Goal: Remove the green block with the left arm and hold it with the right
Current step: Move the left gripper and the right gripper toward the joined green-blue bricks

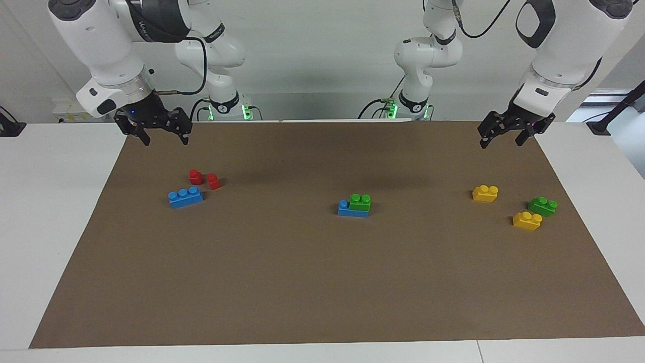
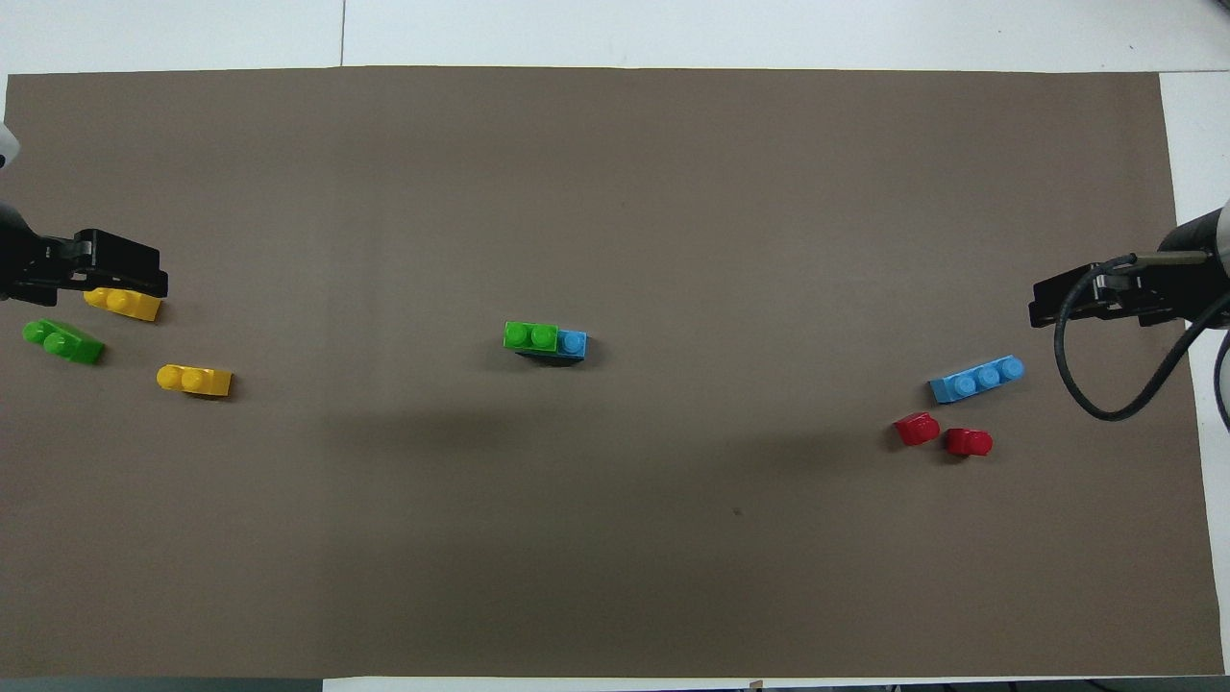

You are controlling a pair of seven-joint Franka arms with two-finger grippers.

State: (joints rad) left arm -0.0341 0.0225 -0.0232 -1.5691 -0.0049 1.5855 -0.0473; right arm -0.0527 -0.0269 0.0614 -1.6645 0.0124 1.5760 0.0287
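Left hand [image 1: 509, 136] is spread wide, holding nothing, up in the air over the brown mat [image 1: 322, 282] corner at its own end. Right hand [image 1: 160, 132] is the same deal, wide and empty over its own corner.

No containers here, just bricks on the mat that covers the tabletop [image 1: 55, 227]. The green block [image 1: 361, 202] sits stacked on a blue brick [image 1: 351, 210] mid-mat, covering two studs and leaving one blue stud bare.

Count: two green, two blue, two yellow, two small red pieces. From the stack, the loose green brick [image 1: 542, 206] and both yellow bricks [image 1: 485, 193] lie toward the left arm's end; the other blue brick [image 1: 185, 196] and the red pieces [image 1: 204, 179] lie toward the right arm's end.
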